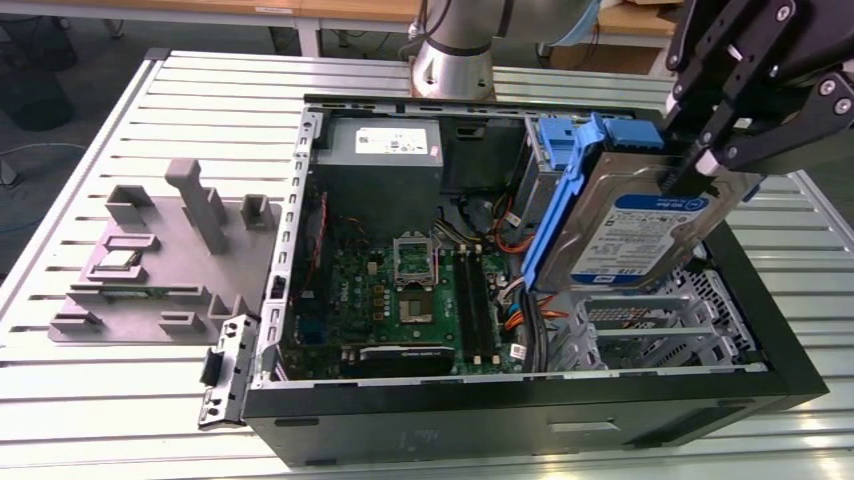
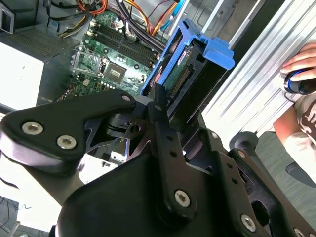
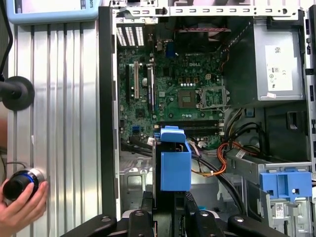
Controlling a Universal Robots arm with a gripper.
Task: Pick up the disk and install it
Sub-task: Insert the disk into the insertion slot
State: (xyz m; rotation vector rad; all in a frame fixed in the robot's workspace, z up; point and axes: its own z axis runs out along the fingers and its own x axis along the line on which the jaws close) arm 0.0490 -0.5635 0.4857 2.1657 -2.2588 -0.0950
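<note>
Here the black two-fingered gripper (image 1: 694,175) is clamped on the disk (image 1: 641,235), a flat silver metal hard drive with a blue-and-white label and a blue plastic carrier frame round its edges. In the exterior view the disk hangs tilted, label face toward the camera, at about three o'clock within the open black computer case (image 1: 534,410). Its lower end is just above the perforated silver metal drive cage (image 1: 641,325); I cannot tell whether the two touch. In the first wrist view the disk (image 3: 174,163) shows edge-on, with a gripper finger on each side of it.

The green motherboard (image 1: 414,290) lies in the middle of the case. The grey power-supply box with a white sticker (image 1: 380,150) sits at eleven o'clock inside the case, and a bare blue plastic bracket (image 1: 587,135) stands at one o'clock, just behind the disk. The case rests on a slatted silver metal table (image 1: 120,400). A grey plastic fixture with upright posts (image 1: 147,260) lies at nine o'clock, beside the case.

In the first wrist view a person's hand (image 3: 22,210) rests on a black-and-blue round knob (image 3: 19,183) on the table.
</note>
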